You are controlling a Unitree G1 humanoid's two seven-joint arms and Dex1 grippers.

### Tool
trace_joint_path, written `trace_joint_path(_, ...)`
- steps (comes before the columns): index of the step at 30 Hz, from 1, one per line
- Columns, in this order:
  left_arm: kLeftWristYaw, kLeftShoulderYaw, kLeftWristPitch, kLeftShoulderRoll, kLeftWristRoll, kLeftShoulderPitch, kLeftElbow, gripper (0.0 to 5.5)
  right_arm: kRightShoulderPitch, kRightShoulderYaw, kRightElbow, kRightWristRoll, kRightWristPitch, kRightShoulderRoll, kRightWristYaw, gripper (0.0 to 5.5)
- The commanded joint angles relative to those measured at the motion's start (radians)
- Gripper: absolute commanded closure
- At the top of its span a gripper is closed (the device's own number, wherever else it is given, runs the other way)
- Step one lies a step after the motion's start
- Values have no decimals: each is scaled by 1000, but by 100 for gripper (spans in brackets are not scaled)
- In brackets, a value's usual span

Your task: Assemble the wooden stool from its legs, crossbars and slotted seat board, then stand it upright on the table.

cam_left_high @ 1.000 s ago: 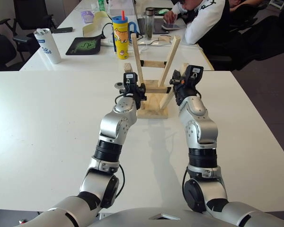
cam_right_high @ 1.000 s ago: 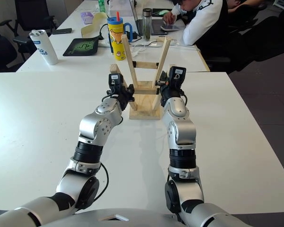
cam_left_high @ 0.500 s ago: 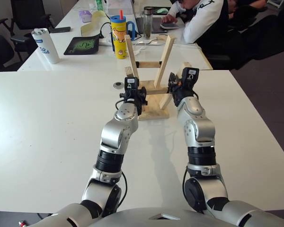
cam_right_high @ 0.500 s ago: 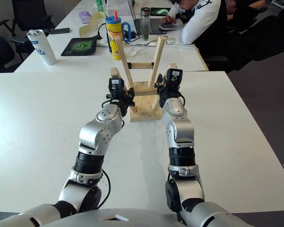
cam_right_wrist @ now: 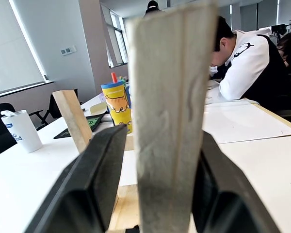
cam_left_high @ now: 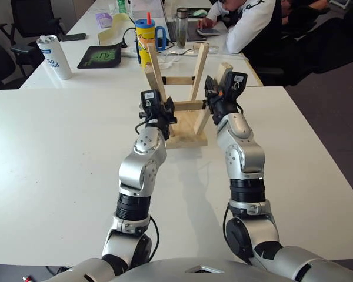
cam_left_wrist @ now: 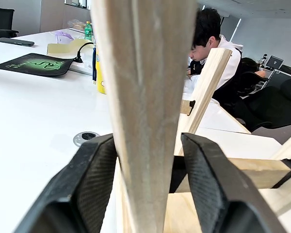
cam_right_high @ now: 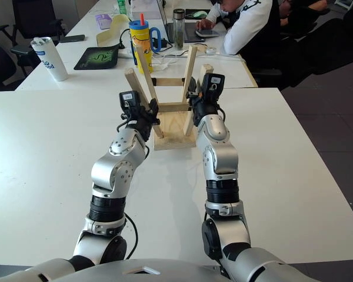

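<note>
At the upper left of the head views a white cup (cam_left_high: 51, 56) stands on the far table (cam_left_high: 88, 73). To its right lie a green mouse mat (cam_left_high: 102, 55), then a yellow cup (cam_left_high: 145, 40) and a dark bottle (cam_left_high: 182, 26) at the top centre.

In front of them, on the white table (cam_left_high: 53, 153), the stool (cam_left_high: 187, 120) sits upside down just above the middle of the frame. Its seat board (cam_left_high: 188, 140) is lowest, down at the tabletop, and its legs point up and splay outward. One crossbar (cam_left_high: 180, 80) joins the two far legs high up, and a lower crossbar (cam_left_high: 189, 106) runs between the grippers.

The left gripper (cam_right_high: 146, 113) is clenched on the near left leg (cam_right_high: 135, 81), about halfway up. In the left wrist view its black fingers (cam_left_wrist: 94, 184) press both sides of that leg.

Further right, the right gripper (cam_left_high: 212, 97) grasps the near right leg (cam_left_high: 223, 71) a little higher up. The right wrist view shows its fingers (cam_right_wrist: 94, 179) tight against that leg's flanks. Whether the seat board rests flat or is slightly raised cannot be told.
</note>
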Motion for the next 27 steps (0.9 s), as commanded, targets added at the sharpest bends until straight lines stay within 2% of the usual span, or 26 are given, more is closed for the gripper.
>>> trace_joint_path(1, 14, 7, 69, -49, 1, 43, 34, 321, -27, 30, 11, 5, 39, 5, 16, 363)
trace_joint_path(5, 62, 72, 135, -65, -7, 75, 56, 321, -14, 36, 6, 4, 54, 2, 10, 363)
trace_joint_path(9, 104, 106, 119, -68, -9, 84, 46, 321, -2, 42, -3, 5, 57, 10, 2, 363)
trace_joint_path(13, 100, 35, 61, -27, 35, 63, 4, 279, 2, 43, -11, 6, 59, 11, 0, 361)
trace_joint_path(17, 76, -15, 3, -4, 79, 45, -32, 276, 0, 42, -11, 4, 53, 11, -1, 361)
trace_joint_path(27, 82, 12, -50, 59, 200, 3, -92, 276, -82, 37, -60, -14, -129, -15, 19, 361)
